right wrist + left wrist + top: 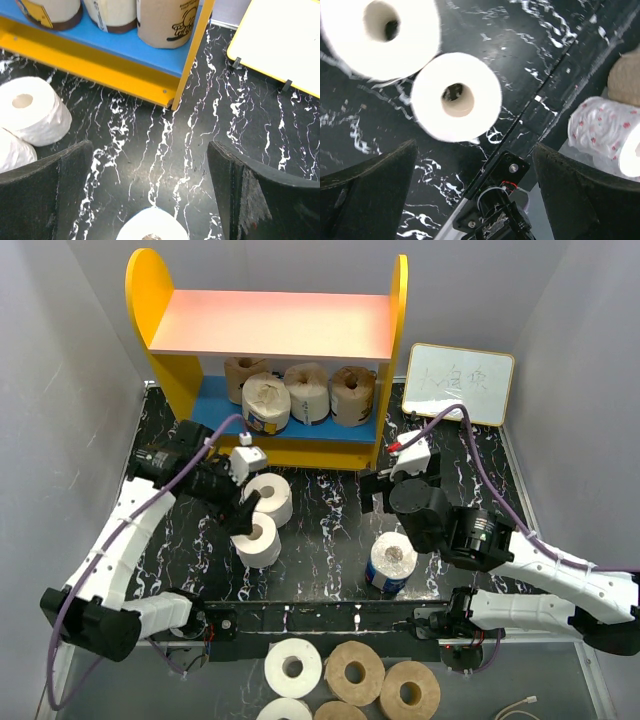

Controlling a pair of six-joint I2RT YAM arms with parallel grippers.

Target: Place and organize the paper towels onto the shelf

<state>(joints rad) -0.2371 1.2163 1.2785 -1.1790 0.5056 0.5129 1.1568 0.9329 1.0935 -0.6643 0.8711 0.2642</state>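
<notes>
White roll (456, 97) centre, second white roll (380, 35) just beside at 11 o'clock; left gripper (475, 150) spread wide, empty.

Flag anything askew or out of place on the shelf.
One white wrapped paper roll sits in front of the row of three rolls on the yellow shelf's blue lower board, crowding the front edge. Nothing looks spilled or damaged.

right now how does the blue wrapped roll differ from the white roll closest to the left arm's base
The blue wrapped roll has blue wrap round its lower part; the white roll is bare. The blue wrapped roll stands alone near the right arm; the white roll sits beside a second white roll by the left gripper. Both stand on end on the black table, cores up.
</notes>
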